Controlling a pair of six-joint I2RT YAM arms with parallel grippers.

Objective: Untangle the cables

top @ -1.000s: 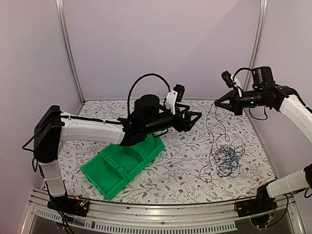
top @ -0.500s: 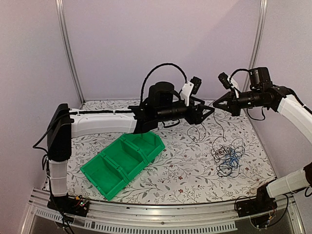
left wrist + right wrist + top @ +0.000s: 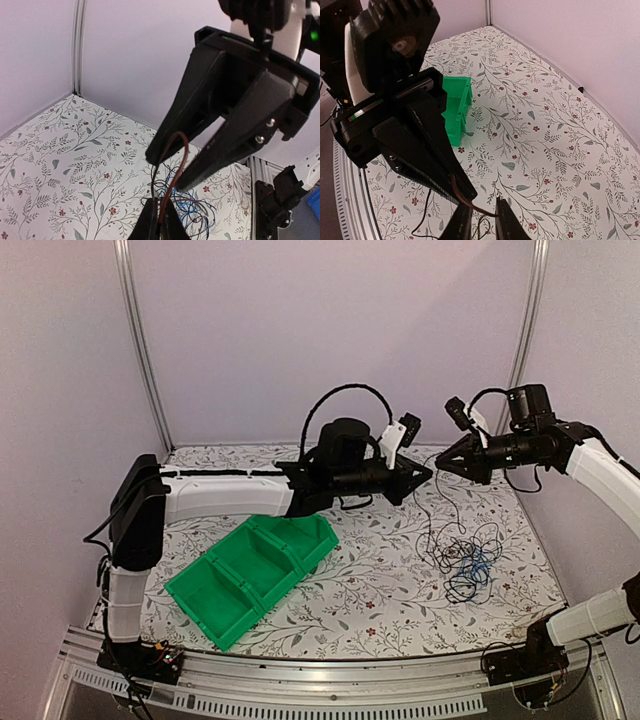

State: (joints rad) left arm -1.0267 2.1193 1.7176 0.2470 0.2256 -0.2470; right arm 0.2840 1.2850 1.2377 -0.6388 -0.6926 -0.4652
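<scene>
The cables lie in a loose tangle (image 3: 465, 562) of thin black wires and one blue wire on the right of the table. One strand rises from it to the two grippers, which meet tip to tip above the table. My left gripper (image 3: 428, 474) (image 3: 160, 201) is shut on a reddish-brown cable (image 3: 186, 150). That cable loops up between the spread fingers of my right gripper (image 3: 169, 170). In the right wrist view my right gripper (image 3: 482, 204) stands open, the brown cable (image 3: 481, 209) crosses its gap, and the left gripper's tip (image 3: 470, 192) is just in front.
A green divided bin (image 3: 250, 570) (image 3: 456, 107) sits tilted on the floral tabletop (image 3: 380, 590), below the left forearm. White walls with metal posts (image 3: 138, 340) close the back and sides. A metal rail (image 3: 330, 680) runs along the near edge.
The left arm stretched right to the right gripper and shut on the cable held there. The right gripper, shut before, has opened. The strand now hangs from the meeting point.
</scene>
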